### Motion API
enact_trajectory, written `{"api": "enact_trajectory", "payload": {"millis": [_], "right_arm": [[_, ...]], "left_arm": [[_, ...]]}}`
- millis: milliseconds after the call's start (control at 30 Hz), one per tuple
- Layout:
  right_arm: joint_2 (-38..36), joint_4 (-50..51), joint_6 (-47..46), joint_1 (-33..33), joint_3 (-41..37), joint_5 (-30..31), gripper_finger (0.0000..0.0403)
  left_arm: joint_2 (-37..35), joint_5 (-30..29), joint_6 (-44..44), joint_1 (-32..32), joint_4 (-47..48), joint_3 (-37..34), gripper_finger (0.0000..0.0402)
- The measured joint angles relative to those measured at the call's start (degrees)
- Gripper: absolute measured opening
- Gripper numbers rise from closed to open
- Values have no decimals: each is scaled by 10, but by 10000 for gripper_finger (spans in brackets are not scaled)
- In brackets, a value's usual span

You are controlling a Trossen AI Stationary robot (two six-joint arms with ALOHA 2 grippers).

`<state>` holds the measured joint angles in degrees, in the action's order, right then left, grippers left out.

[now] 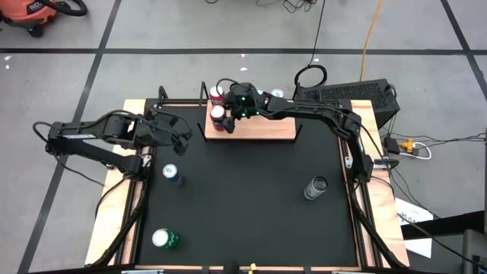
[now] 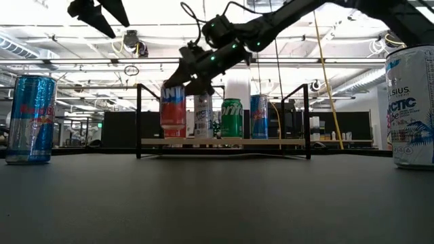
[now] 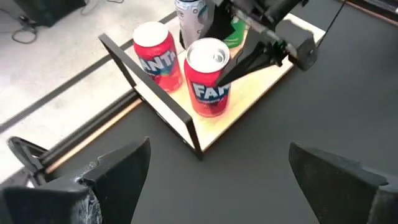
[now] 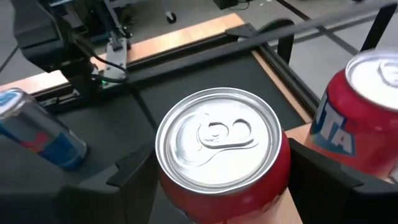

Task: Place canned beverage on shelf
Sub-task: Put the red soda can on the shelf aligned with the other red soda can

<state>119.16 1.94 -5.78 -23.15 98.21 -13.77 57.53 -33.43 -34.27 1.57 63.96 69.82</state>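
R gripper (image 1: 226,116) over shelf's (image 1: 262,129) left end, fingers either side of red Fanta can (image 3: 208,76), closed onto its sides. Can upright, base on or just above the board; can't tell which. Second red Fanta can (image 3: 157,56) just beside it. L gripper (image 1: 176,131) spread wide, holding nothing, above table (image 1: 243,198) left of shelf.

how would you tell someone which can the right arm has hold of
Find the wooden shelf at the table's far edge. At its left end stand two red Fanta cans; the held Fanta can is the nearer one, at the shelf's front edge, clamped in the right pincer, unlike the free Fanta can behind it.
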Motion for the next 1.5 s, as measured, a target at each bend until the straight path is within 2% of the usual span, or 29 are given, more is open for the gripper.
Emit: {"api": "enact_trajectory", "payload": {"millis": [200, 467, 900, 1133, 1400, 1500], "right_arm": [[27, -9, -9, -7, 7, -14, 277], [28, -27, -10, -8, 9, -14, 279], [25, -47, -33, -8, 11, -14, 351], [19, -31, -64, -7, 10, -14, 350], [-39, -19, -46, 2, 9, -12, 348], [-48, 6, -55, 4, 9, -12, 320]], "left_arm": [[-4, 2, 23, -15, 0, 0, 379], [-4, 3, 37, -32, 0, 0, 379], [-3, 6, 37, -38, 0, 0, 379], [-3, 20, 36, -38, 0, 0, 379], [-3, 21, 35, -38, 0, 0, 379], [-3, 21, 35, -38, 0, 0, 379]]}}
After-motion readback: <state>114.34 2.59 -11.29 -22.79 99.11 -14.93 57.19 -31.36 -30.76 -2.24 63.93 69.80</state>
